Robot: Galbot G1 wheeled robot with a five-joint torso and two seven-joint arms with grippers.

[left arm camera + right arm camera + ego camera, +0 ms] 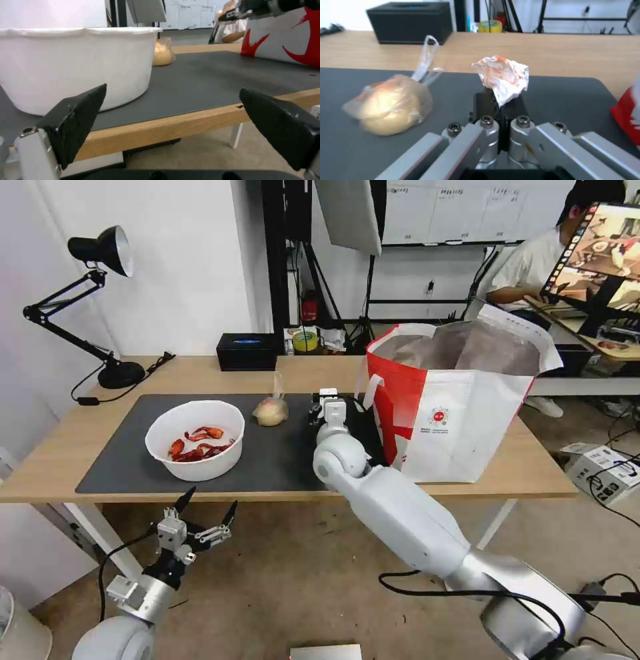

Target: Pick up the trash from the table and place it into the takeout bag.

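A white round bowl (195,439) (73,67) of red crayfish shells stands on the left of the dark grey mat (280,460). A clear bag with a tan bun (271,411) (390,107) lies to the right of it. My right gripper (325,403) (500,100) hovers just over the mat between the bun and the takeout bag (460,400), shut on a crumpled white tissue (502,75) with orange stains. My left gripper (207,508) (173,115) is held open just off the table's front edge (160,127), in front of the bowl, with nothing between its fingers (76,117).
The red-and-white takeout bag stands open at the table's right end, foil lining showing. A black desk lamp (100,300) and a black rectangular box (247,351) (410,22) stand along the back. A person sits at a desk behind the bag.
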